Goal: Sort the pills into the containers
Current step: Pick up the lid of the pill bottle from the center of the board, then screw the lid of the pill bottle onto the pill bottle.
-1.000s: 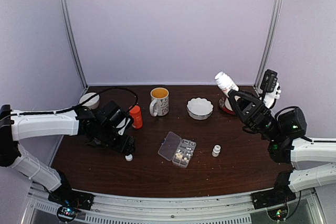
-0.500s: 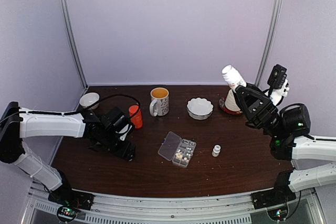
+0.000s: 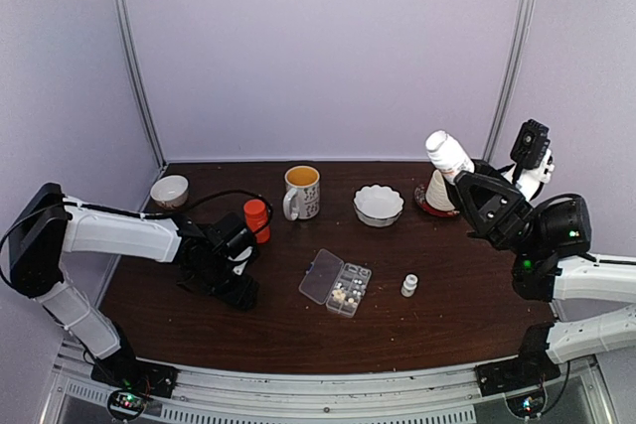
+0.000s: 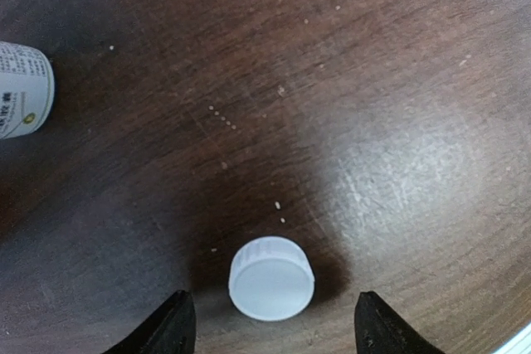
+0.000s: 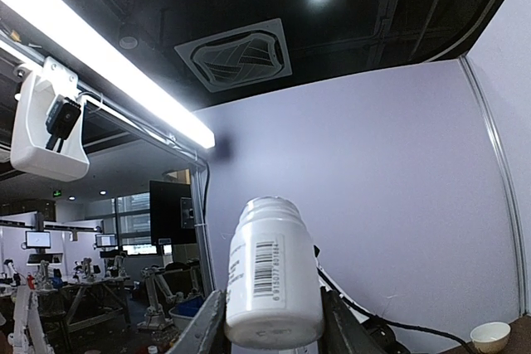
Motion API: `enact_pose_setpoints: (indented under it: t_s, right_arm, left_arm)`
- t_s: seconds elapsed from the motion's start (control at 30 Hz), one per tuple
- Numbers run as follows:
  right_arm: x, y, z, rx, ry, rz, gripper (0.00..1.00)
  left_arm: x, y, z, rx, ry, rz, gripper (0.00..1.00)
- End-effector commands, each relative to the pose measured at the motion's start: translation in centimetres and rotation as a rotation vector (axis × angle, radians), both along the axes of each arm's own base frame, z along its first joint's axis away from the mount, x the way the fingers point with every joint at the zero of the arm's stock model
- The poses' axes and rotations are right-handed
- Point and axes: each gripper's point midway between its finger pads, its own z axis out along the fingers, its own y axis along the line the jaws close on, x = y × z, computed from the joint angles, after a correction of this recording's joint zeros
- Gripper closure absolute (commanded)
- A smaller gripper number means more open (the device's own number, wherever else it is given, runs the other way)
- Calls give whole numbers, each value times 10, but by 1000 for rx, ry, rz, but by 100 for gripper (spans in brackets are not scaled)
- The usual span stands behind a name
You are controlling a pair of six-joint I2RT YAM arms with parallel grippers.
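The clear organizer box (image 3: 336,283) lies lid-open at mid-table, and whitish pills (image 3: 344,295) show in its near containers. My left gripper (image 3: 238,290) hangs low over the table left of the box. In the left wrist view it (image 4: 274,329) is open, with a white bottle cap (image 4: 271,278) lying flat between the fingertips and a gap on each side. My right gripper (image 3: 462,181) is raised at the far right, shut on an uncapped white bottle (image 5: 274,275) whose mouth points up and left (image 3: 449,154).
A yellow-rimmed mug (image 3: 302,191), a white fluted bowl (image 3: 379,204) and a small bowl (image 3: 169,190) stand at the back. An orange bottle (image 3: 256,218) stands by the left arm. A small white bottle (image 3: 409,286) stands right of the box. A labelled bottle (image 4: 21,93) stands beyond the cap.
My left gripper has come down until it stands over the white cap, its jaws slightly narrower. The right gripper has carried the white bottle a little up and to the right.
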Motion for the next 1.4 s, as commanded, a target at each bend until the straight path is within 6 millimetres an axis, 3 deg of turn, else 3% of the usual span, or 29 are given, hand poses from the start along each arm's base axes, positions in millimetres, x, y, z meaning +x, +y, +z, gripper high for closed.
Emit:
enact_pose_setpoints:
  t_s: [0.0, 0.17, 0.33, 0.4, 0.6, 0.67, 0.73, 0.83, 1.0, 1.07, 1.13, 1.23, 1.37]
  right_arm:
    - [-10, -8, 6, 30, -14, 27, 100]
    - [-10, -10, 6, 38, -5, 37, 100]
    - [-6, -9, 4, 28, 14, 18, 100]
    - [-4, -9, 2, 27, 22, 9, 100]
    - [1, -5, -6, 5, 44, -13, 100]
    - [5, 0, -11, -23, 54, -17, 100]
    - [9, 8, -17, -62, 59, -23, 100]
    - [15, 23, -31, -142, 61, -47, 100]
    - [19, 43, -46, -231, 44, -94, 100]
    - [18, 52, -47, -254, 27, -112, 100]
    - [18, 59, -46, -275, 11, -126, 100]
    - [18, 71, -42, -290, -9, -137, 100]
    - [23, 83, -41, -296, -20, -146, 100]
  left_arm:
    - [11, 2, -7, 21, -27, 2, 33]
    - [17, 1, -14, 18, -20, 1, 40]
    - [17, -3, -11, 10, -9, -10, 66]
    - [16, -3, -7, 8, -3, -15, 71]
    - [12, -4, 19, -34, -22, -23, 72]
    - [8, -13, 34, -99, -12, -38, 71]
    - [7, -24, 57, -177, -28, -57, 71]
    - [9, -43, 107, -323, -81, -87, 71]
    - [8, -75, 226, -634, -207, -156, 70]
    - [0, -83, 276, -777, -247, -193, 70]
    - [-10, -89, 315, -898, -261, -226, 70]
    - [-26, -96, 354, -1052, -240, -275, 70]
    - [-42, -98, 384, -1199, -198, -310, 70]
